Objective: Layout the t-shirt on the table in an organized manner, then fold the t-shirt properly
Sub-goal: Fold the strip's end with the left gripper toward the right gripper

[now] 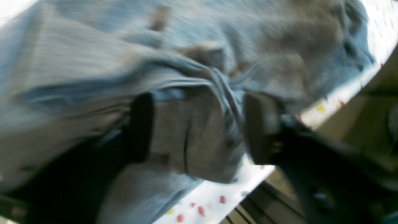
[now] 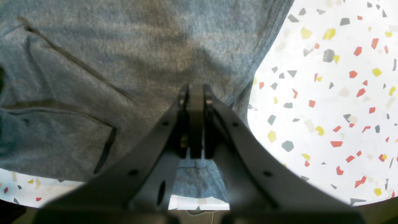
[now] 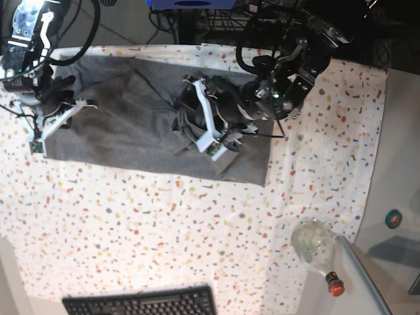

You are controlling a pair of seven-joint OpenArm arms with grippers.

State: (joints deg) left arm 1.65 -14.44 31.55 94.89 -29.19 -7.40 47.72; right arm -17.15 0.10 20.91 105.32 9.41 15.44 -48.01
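Black arms, dark hands (image 2: 196,121), white brackets, looping cables

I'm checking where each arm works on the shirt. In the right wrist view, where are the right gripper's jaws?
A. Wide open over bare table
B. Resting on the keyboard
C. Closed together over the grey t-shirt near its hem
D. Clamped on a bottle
C: the right gripper shows its jaws pressed together, with the t-shirt beneath them and its hem running beside the speckled table.
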